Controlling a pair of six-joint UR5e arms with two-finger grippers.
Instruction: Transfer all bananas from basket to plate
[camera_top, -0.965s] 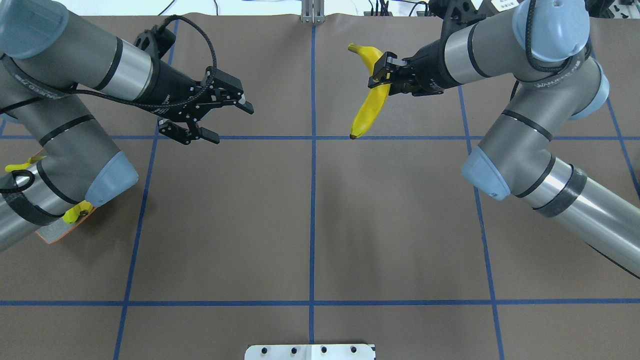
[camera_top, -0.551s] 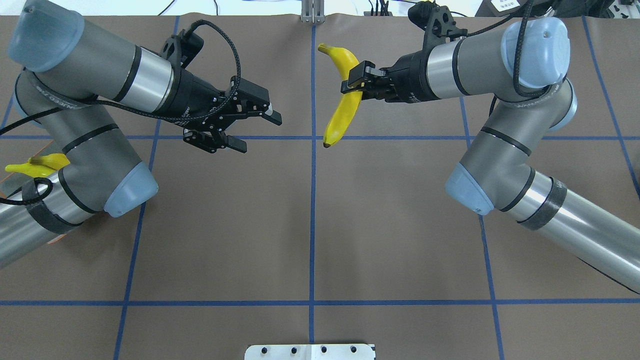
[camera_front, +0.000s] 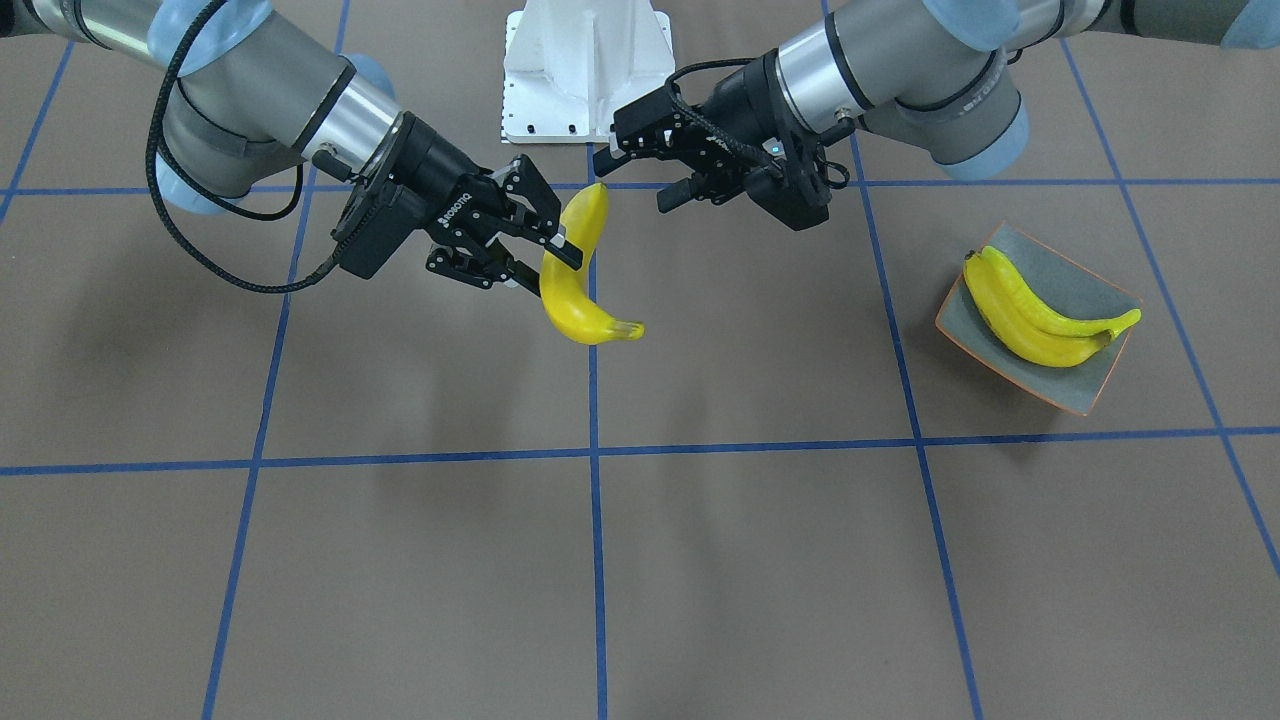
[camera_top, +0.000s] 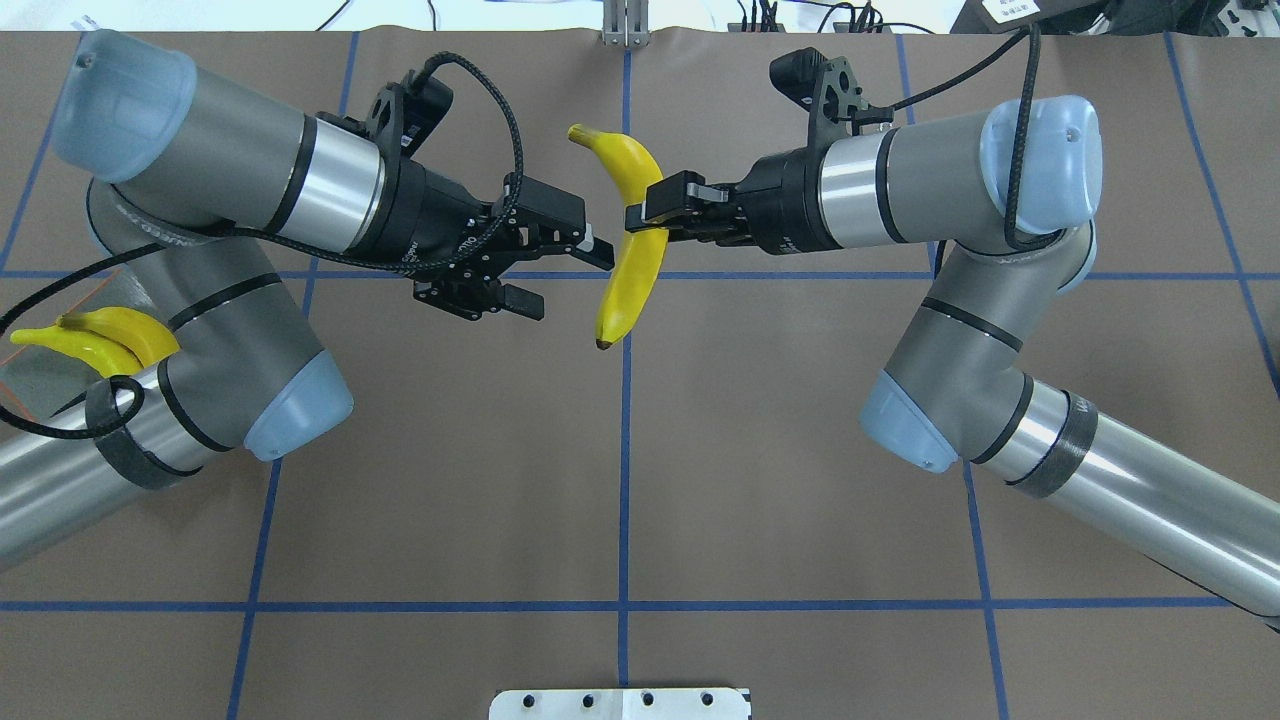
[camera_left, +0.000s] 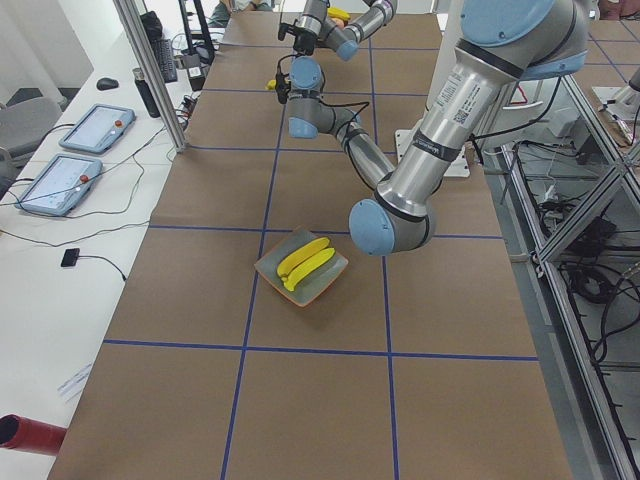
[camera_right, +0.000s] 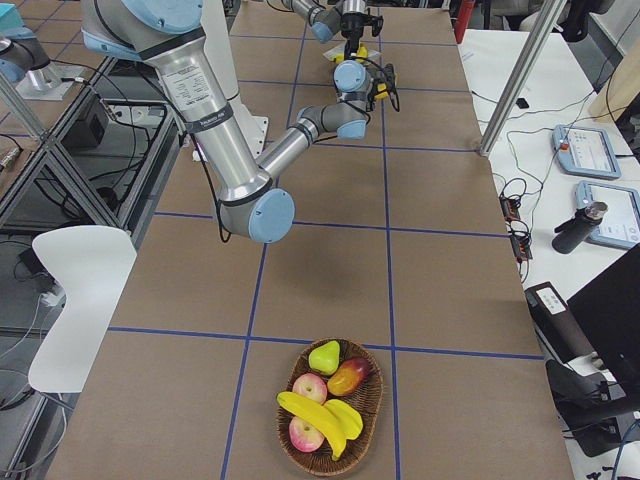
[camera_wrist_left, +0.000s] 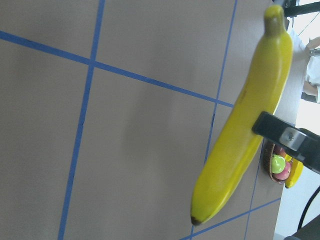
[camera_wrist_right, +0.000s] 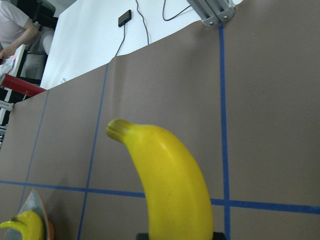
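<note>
Above table, right tool grips banana

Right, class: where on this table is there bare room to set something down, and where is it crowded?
Bare: on the brown paper table, the row of blue-taped squares on the operators' side. Crowded: the middle, where the right fingers grip a yellow plastic banana beside the open left fingers; and the grey-green square plate, mostly filled by two bananas.
</note>
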